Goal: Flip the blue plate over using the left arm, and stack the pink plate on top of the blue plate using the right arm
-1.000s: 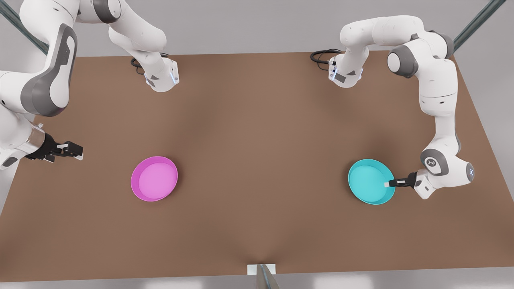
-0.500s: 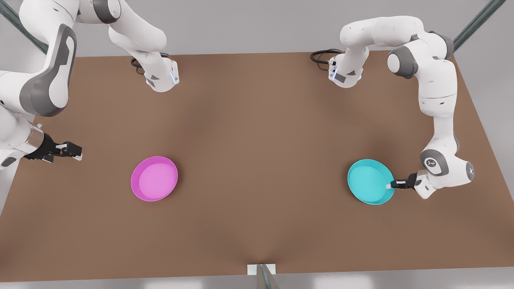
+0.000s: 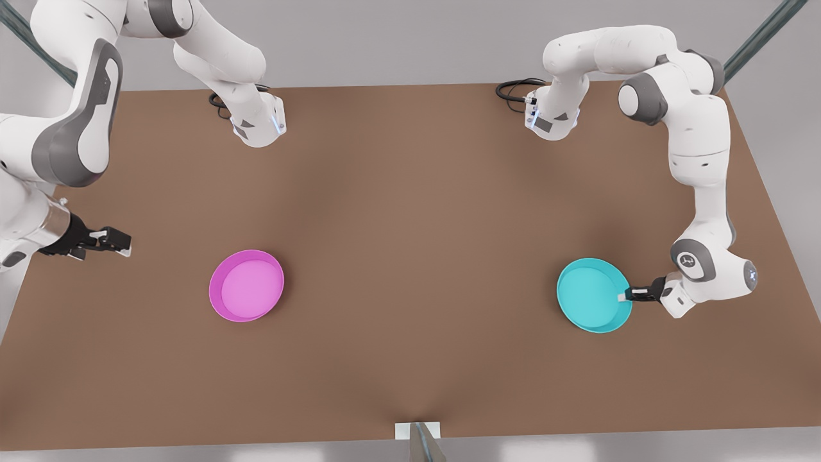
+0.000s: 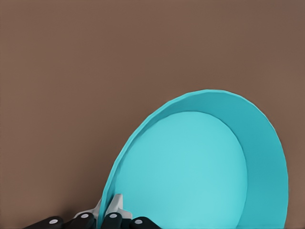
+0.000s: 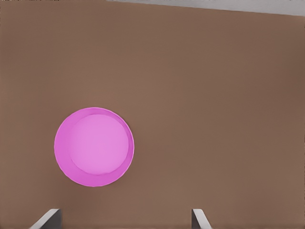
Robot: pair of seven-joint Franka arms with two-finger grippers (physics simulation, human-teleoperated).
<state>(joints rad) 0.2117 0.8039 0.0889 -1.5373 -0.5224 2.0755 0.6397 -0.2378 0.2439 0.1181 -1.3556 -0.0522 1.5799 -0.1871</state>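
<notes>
Presently, on brown table (image 3: pixel 410 224): blue plate (image 3: pixel 593 294) at front view's right, rim up; left tool (image 3: pixel 623 296) pinching its rim on the side twd that arm, fingers (image 4: pixel 114 210) either side of the rim wall. Pink plate (image 3: pixel 246 285) at front view's left, rim up, flat on table, well apart from blue. Right tool (image 3: pixel 114 242) spread, waiting near table's edge, clear of pink plate.

Two plates are sitting on the brown table (image 3: pixel 410 212): one blue plate (image 3: pixel 590 295), one pink plate (image 3: pixel 247 285). Two white arms are flanking it.
</notes>
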